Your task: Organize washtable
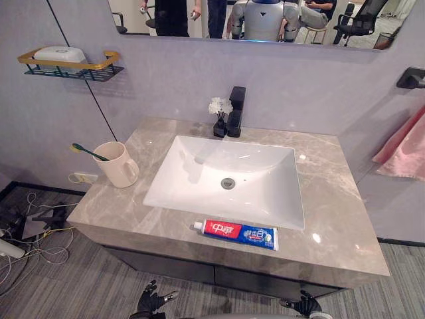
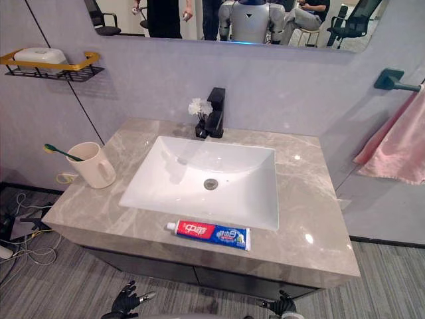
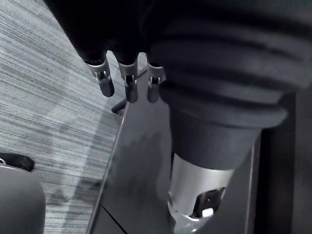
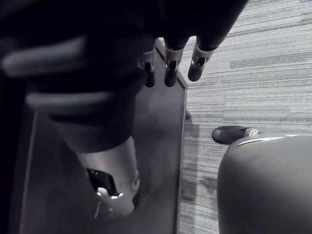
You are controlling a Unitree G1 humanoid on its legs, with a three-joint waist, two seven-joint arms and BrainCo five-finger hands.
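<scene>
Left hand (image 1: pixel 153 302) and right hand (image 1: pixel 305 307) hang below the counter (image 1: pixel 332 219), fingers relaxed, holding nothing. Toothpaste (image 1: pixel 237 233) lies on the counter's front edge by the sink (image 1: pixel 199 179). Toothbrush (image 1: pixel 89 152) stands in cup (image 1: pixel 118 166), left of sink.

Grey washroom corner with a marble vanity (image 1: pixel 332 199).
The grey panelled wall (image 1: pixel 166 73) carries a mirror (image 1: pixel 199 20), a gold-rimmed shelf (image 1: pixel 93 66) at left and a pink towel (image 1: pixel 405 149) at right; a white basin (image 1: pixel 219 166) with a black tap (image 1: pixel 236 109) is set in the vanity, above grey striped carpet (image 1: pixel 66 286).
</scene>
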